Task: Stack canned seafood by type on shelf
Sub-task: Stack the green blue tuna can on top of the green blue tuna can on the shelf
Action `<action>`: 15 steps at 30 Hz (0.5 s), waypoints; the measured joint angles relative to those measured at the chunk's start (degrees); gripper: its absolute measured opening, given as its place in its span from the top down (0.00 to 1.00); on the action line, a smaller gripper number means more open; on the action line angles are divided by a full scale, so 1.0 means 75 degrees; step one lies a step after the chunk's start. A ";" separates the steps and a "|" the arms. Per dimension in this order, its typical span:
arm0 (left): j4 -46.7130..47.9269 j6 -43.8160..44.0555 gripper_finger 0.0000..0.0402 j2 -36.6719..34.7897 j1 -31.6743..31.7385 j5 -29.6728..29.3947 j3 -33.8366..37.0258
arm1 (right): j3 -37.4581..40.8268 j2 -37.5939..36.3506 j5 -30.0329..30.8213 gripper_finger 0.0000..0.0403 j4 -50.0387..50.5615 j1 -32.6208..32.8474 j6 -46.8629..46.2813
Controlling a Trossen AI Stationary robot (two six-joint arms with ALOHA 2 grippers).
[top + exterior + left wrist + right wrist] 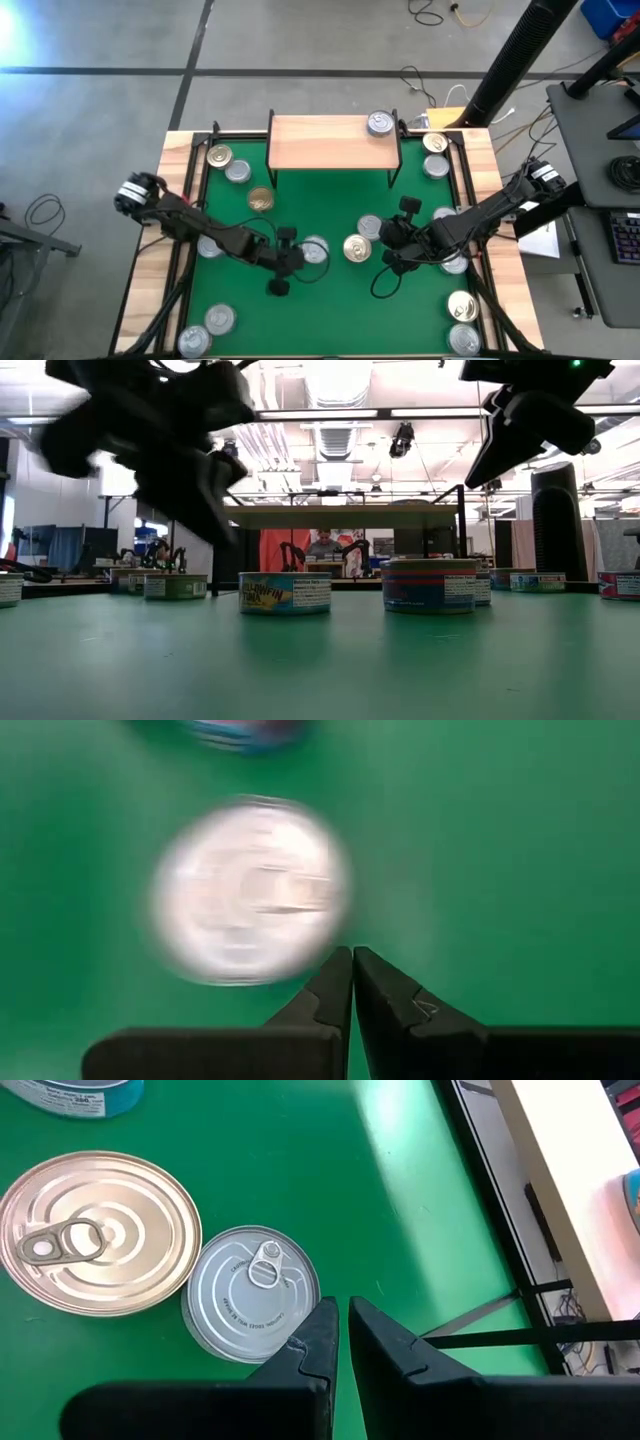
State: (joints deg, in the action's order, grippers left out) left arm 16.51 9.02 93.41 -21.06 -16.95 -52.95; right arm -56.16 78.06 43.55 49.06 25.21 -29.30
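Cans [357, 247] sit mid-table, both the left gripper [351, 970] and right gripper [343, 1320] shut and empty — fingers need opening wide before descending squarely.

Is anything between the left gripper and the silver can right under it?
No. The left gripper, shut and empty, hangs beside the silver can, bare green mat around; nothing visible blocks it.

Dark jointed arms, black cables
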 joint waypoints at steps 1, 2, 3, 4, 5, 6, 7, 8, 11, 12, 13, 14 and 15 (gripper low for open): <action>0.0063 -0.0029 1.00 -0.0027 0.0083 -0.0380 -0.0001 | 0.0013 0.0000 -0.0003 0.94 -0.0003 0.0000 0.0000; 0.0070 -0.0063 1.00 -0.0036 0.0173 -0.0725 0.0013 | 0.0029 0.0000 0.0000 0.94 -0.0008 0.0000 0.0000; 0.0074 -0.0085 1.00 -0.0032 0.0278 -0.0991 0.0021 | 0.0040 0.0000 0.0000 0.94 -0.0014 0.0000 0.0005; 0.0074 -0.0090 1.00 0.0004 0.0401 -0.1166 0.0024 | 0.0051 0.0000 0.0000 0.94 -0.0019 0.0000 0.0032; 0.0067 -0.0119 1.00 0.0026 0.0511 -0.1239 0.0031 | 0.0063 0.0000 0.0000 0.94 -0.0020 0.0000 0.0044; 0.0062 -0.0136 1.00 0.0076 0.0628 -0.1238 0.0055 | 0.0081 0.0000 0.0000 0.94 -0.0027 0.0000 0.0047; 0.0059 -0.0141 1.00 0.0147 0.0733 -0.1236 0.0064 | 0.0104 0.0000 0.0000 0.94 -0.0023 0.0000 0.0050; 0.0059 -0.0178 1.00 0.0224 0.0819 -0.1222 0.0072 | 0.0128 0.0000 -0.0001 0.94 -0.0032 0.0000 0.0048; 0.0068 -0.0425 1.00 0.0454 0.0937 -0.1183 0.0088 | 0.0186 0.0000 -0.0054 0.94 -0.0035 0.0000 0.0078; 0.0032 -0.0508 1.00 0.0527 0.0952 -0.1051 0.0088 | 0.0195 0.0000 -0.0061 0.94 -0.0037 0.0000 0.0179; 0.0007 -0.0535 1.00 0.0597 0.0950 -0.0877 0.0088 | 0.0198 0.0000 -0.0053 0.94 -0.0063 0.0000 0.0255; -0.0038 -0.0538 1.00 0.0651 0.0949 -0.0611 0.0088 | 0.0198 0.0000 -0.0044 0.94 -0.0137 0.0000 0.0303; -0.0119 -0.0537 1.00 0.0678 0.0944 -0.0292 0.0088 | 0.0198 0.0000 -0.0032 0.94 -0.0236 0.0000 0.0365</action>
State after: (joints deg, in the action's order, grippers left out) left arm 15.61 4.99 98.50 -13.98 -19.14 -52.29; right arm -54.68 78.06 43.31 47.29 25.21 -26.56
